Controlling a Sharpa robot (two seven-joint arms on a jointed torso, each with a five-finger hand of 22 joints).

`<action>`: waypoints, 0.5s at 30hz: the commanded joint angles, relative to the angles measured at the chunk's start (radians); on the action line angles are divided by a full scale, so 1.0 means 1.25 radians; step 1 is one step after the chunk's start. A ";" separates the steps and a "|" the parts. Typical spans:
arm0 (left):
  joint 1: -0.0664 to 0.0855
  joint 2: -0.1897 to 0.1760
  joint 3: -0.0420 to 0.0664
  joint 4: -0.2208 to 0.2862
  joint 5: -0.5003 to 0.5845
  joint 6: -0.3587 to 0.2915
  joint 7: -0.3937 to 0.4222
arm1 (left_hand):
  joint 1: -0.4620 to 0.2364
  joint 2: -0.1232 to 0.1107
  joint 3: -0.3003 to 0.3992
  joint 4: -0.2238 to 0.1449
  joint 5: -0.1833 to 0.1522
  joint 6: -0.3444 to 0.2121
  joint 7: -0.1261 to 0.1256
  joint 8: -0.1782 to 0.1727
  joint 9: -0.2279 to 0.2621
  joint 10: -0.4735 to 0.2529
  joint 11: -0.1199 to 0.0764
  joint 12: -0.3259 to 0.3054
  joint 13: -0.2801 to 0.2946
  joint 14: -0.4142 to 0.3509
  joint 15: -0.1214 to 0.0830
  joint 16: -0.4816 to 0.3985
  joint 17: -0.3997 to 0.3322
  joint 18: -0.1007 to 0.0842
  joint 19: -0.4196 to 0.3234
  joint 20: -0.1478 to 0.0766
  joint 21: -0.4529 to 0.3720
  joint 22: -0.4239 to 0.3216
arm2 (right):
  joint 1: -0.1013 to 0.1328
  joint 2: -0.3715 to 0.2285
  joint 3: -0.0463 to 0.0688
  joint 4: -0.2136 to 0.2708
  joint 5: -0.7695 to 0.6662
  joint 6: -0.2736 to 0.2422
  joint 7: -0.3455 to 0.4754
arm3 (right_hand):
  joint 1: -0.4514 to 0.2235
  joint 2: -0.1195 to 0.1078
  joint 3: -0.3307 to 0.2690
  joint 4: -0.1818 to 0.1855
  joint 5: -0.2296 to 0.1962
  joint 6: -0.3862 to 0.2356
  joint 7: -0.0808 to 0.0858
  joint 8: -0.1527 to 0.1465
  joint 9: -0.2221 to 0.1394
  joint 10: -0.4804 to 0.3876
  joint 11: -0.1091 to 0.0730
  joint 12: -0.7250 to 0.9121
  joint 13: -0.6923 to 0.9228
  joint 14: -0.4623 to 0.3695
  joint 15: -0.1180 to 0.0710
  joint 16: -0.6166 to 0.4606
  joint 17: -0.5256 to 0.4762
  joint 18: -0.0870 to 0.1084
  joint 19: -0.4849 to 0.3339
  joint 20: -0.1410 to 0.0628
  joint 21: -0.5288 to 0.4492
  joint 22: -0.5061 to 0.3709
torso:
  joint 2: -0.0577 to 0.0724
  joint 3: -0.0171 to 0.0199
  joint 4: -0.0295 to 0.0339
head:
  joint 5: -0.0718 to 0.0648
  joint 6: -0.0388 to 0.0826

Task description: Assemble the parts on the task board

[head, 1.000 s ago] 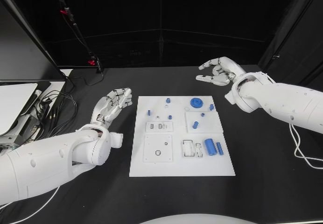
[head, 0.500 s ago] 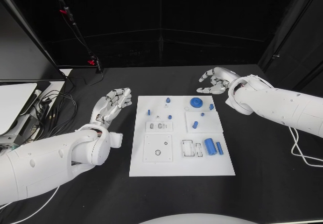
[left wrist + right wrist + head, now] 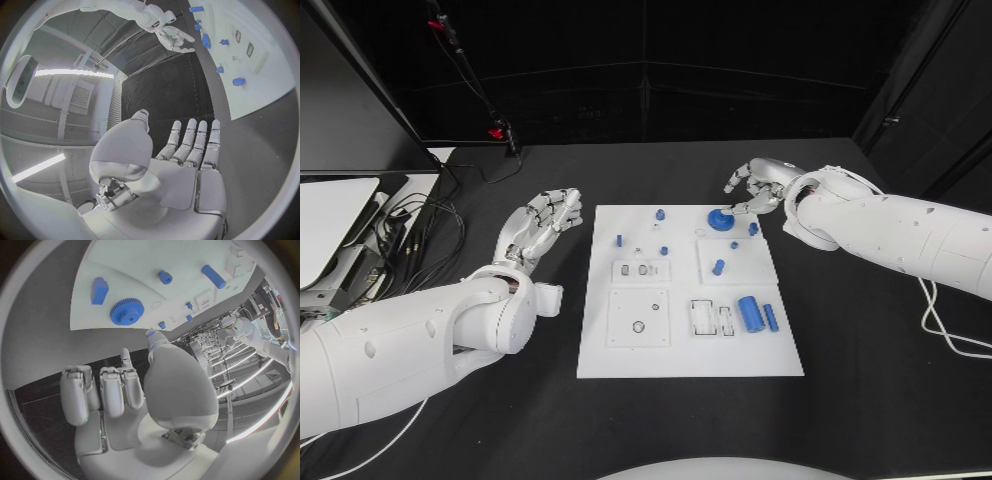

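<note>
Right hand [image 3: 759,186] empty, fingers loosely apart above blue gear [image 3: 721,220] on task board [image 3: 689,355]: likely light, rigid plastic, pinch its toothed rim.

Parts [image 3: 754,314] on task board [image 3: 689,355], mid-table.

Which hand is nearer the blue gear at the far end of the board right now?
Right. The right hand hovers just beyond the blue gear, at the task board's far edge. The left hand is off the board's opposite side, over the table.
</note>
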 commanded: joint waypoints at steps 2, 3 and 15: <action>0.001 0.000 0.001 0.001 -0.005 0.006 0.191 | 0.004 0.005 -0.005 -0.001 0.004 -0.001 0.124 0.003 -0.002 0.005 0.002 0.005 0.000 0.005 0.000 0.000 -0.001 0.009 0.004 0.001 0.004 0.001 | 0.000 0.001 0.000 0.004 -0.017 0.038 -0.009 | 0.001 0.000 0.004 0.000 -0.002 0.000 0.005 0.004 0.000 0.086 0.007 0.002 0.210 0.085 0.006 0.002 0.210 -0.006 0.084 0.007 0.003 0.210 | 0.000 0.0000 -0.0002 | -0.001 0.002; 0.001 0.000 0.001 0.001 -0.005 0.006 0.191 | 0.004 0.005 -0.005 -0.001 0.004 -0.001 0.124 0.003 -0.002 0.005 0.002 0.005 0.000 0.005 0.000 0.000 -0.001 0.009 0.004 0.001 0.004 0.001 | 0.000 0.001 0.000 0.004 -0.017 0.039 -0.009 | 0.001 0.000 0.004 0.000 -0.002 0.000 0.006 0.004 0.000 0.086 0.007 0.002 0.210 0.085 0.007 0.002 0.210 -0.006 0.084 0.007 0.003 0.210 | 0.000 0.0001 0.0002 | -0.002 0.002; 0.001 0.000 0.001 0.001 -0.005 0.006 0.191 | 0.005 0.006 -0.006 -0.001 0.005 -0.001 0.124 0.003 -0.002 0.005 0.002 0.005 0.000 0.006 0.000 0.000 -0.001 0.009 0.003 0.001 0.004 0.001 | -0.006 0.013 0.000 0.000 -0.035 0.060 -0.040 | 0.038 0.020 0.024 -0.009 -0.013 -0.006 0.010 0.001 -0.004 0.086 0.013 0.002 0.210 0.085 0.013 0.002 0.210 -0.006 0.084 0.017 0.003 0.210 | 0.000 0.0003 0.0009 | -0.004 0.003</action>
